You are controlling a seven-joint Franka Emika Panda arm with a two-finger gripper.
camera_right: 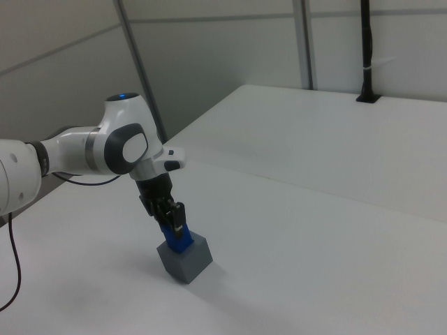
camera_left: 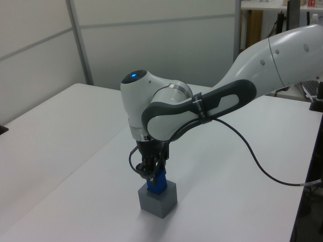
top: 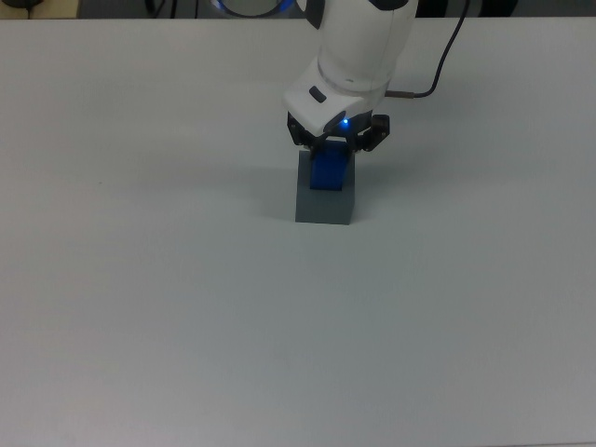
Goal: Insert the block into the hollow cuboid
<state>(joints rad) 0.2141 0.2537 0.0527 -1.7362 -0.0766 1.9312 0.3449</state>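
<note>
The blue block (top: 329, 175) stands upright with its lower part inside the recess of the grey hollow cuboid (top: 324, 207); its upper part sticks out above the rim. My gripper (top: 331, 158) comes straight down from above and is shut on the block's top. In the left view the block (camera_left: 158, 183) shows just under the gripper (camera_left: 154, 174), above the cuboid (camera_left: 157, 201). The right view has the same stack: gripper (camera_right: 175, 225), block (camera_right: 179, 240), cuboid (camera_right: 187, 262). The recess itself is hidden by the block.
The cuboid rests on a wide white table (top: 140, 279). A black cable (camera_left: 252, 161) loops from the arm toward the left view's right. Wall panels and a post stand behind the table in the right view.
</note>
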